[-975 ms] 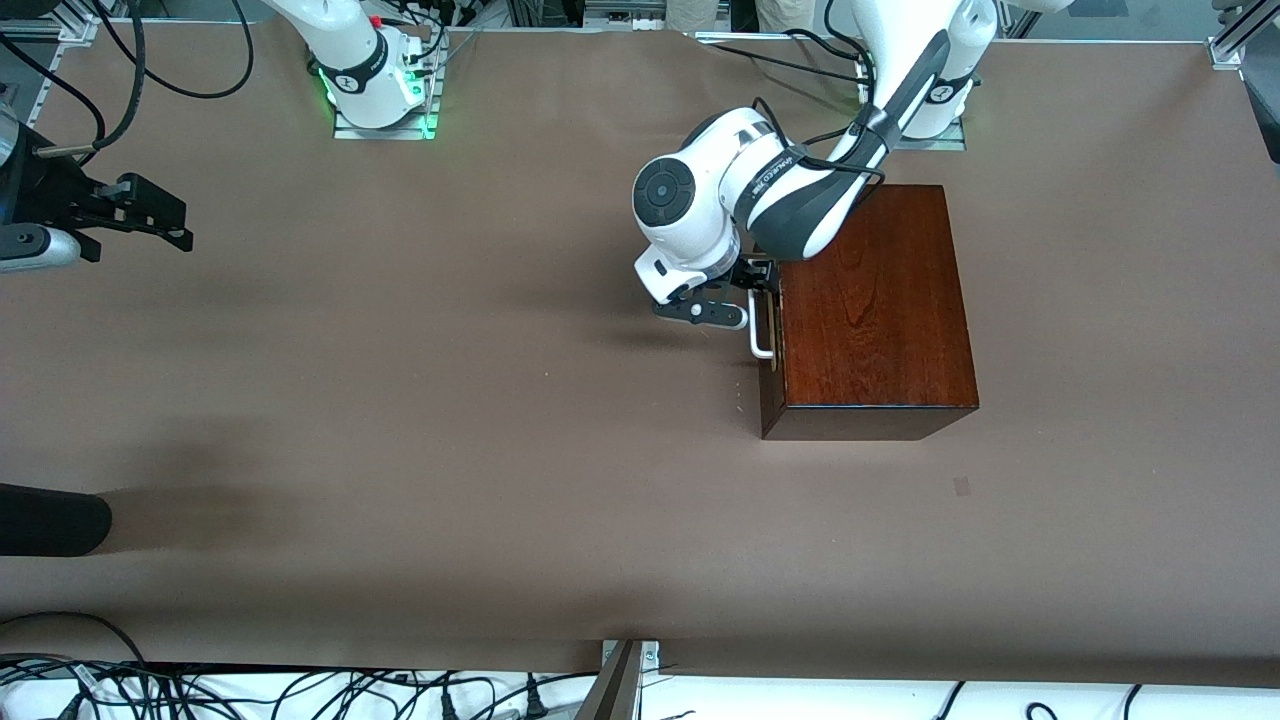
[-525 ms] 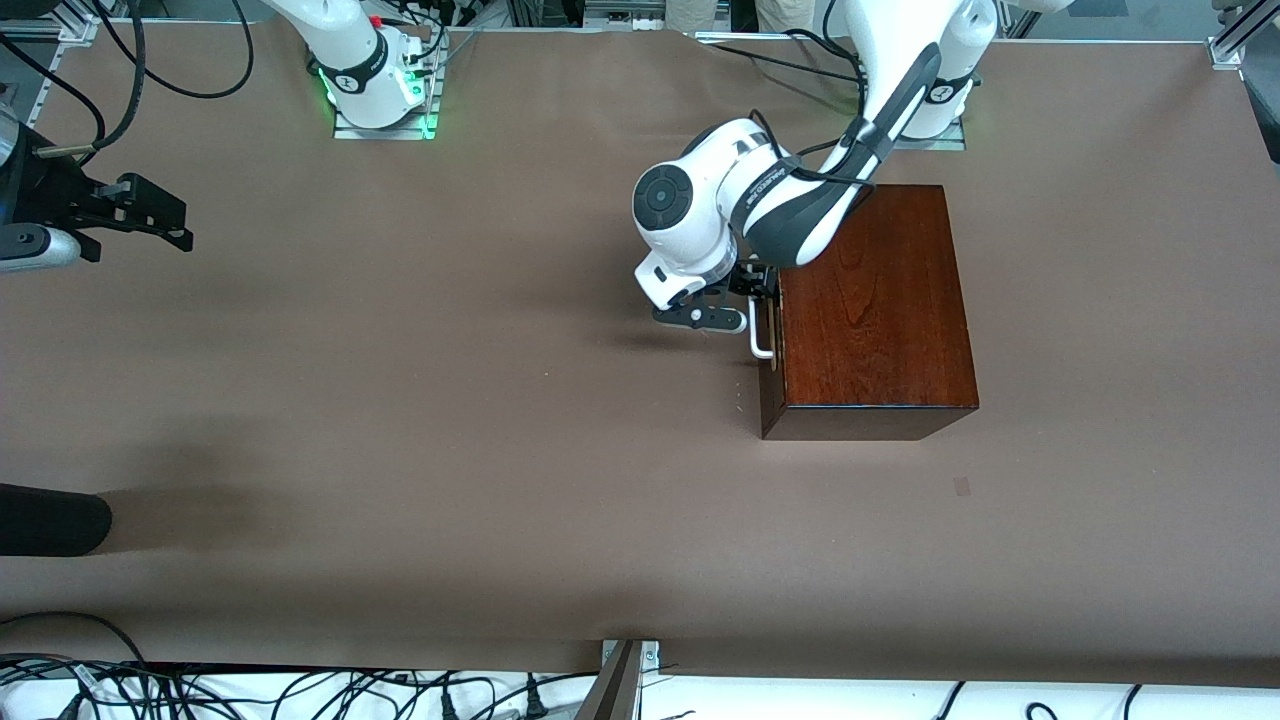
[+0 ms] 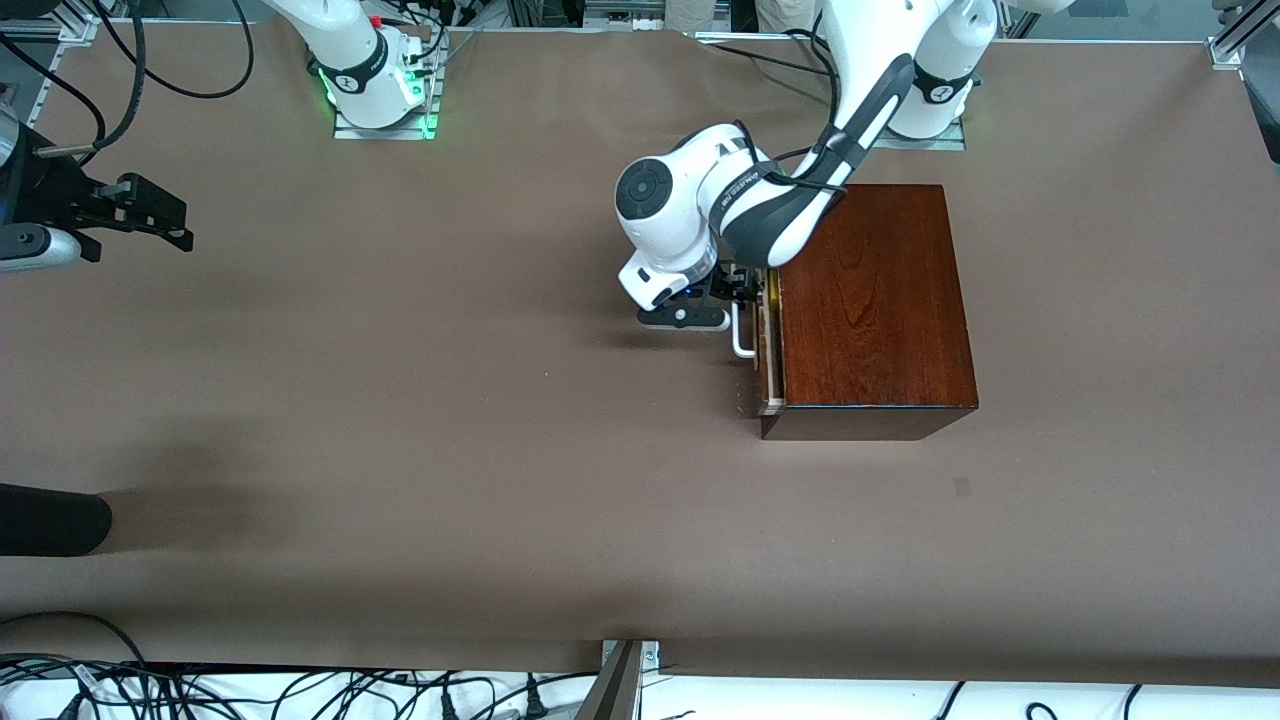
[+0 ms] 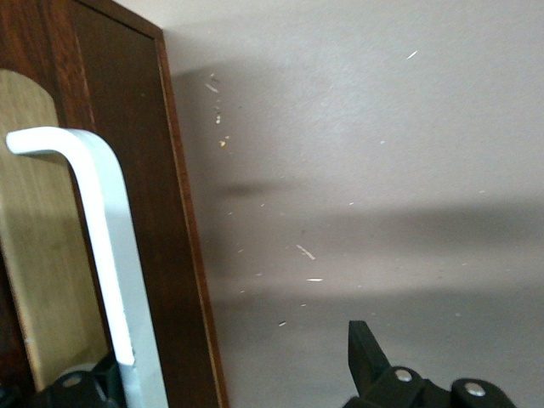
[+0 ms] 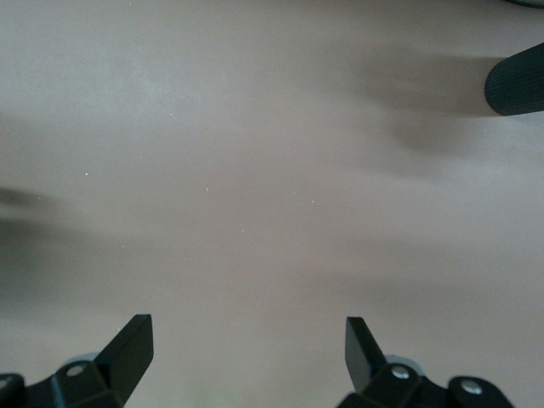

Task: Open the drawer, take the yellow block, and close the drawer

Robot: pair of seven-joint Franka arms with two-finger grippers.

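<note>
While the right arm waits, right gripper [image 3: 150,225] hovers over bare counter [image 3: 450,400] at the right arm's end, jaws spread wide and holding nothing. You can see both fingertips well apart in the right wrist view, only brown surface under them.

Now to the action! The wooden box [image 3: 870,300] sits toward the left arm's end of the counter, and the left arm reaches down in front of it. The left gripper [image 3: 722,300] is right at the white handle [image 4: 110,255]. Its jaws are wide too, not clamped: the bar runs between them, close against one finger [image 4: 81,389], the other finger [image 4: 365,348] well apart from it.

And the drawer [image 3: 768,375] stands just slightly out of the box, a narrow pale strip of its interior showing along the front edge. The yellow block [image 3: 771,288]? Only a thin sliver of yellow peeks out in that gap, inside the drawer, just beside the left gripper; its exact spot I cannot tell.
</note>
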